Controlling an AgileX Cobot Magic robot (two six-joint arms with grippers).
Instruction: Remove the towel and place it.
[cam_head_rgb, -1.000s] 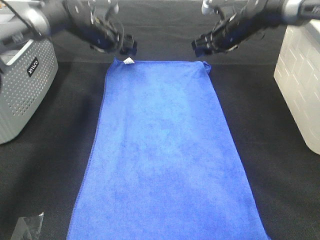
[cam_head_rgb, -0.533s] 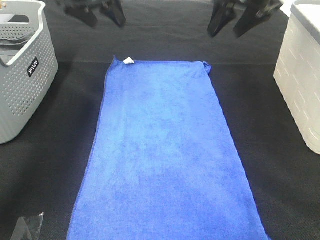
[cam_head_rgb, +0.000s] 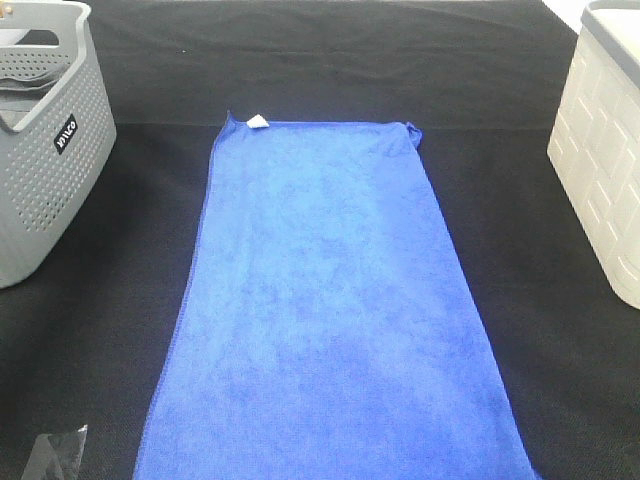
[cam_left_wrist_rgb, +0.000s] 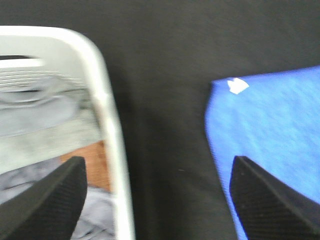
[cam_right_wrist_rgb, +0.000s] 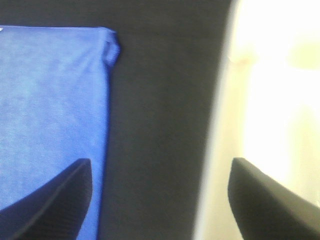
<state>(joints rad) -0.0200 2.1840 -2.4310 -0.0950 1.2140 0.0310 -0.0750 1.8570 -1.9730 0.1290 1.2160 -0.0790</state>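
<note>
Towel (cam_head_rgb: 330, 310) lies flat, below both hands (spread, empty).

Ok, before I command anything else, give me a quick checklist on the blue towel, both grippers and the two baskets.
1. Royal-blue microfibre towel lies flat and spread on the black table cover: ok.
2. Its small white tag sits at the far corner nearer the grey basket: ok.
3. Left gripper open, nothing between its fingers: ok.
4. Right gripper open and empty: ok.
5. Both arms out of the high view, clear of the towel: ok.
6. Grey perforated plastic basket and white plastic basket stand apart from the towel's edges: ok.
</note>
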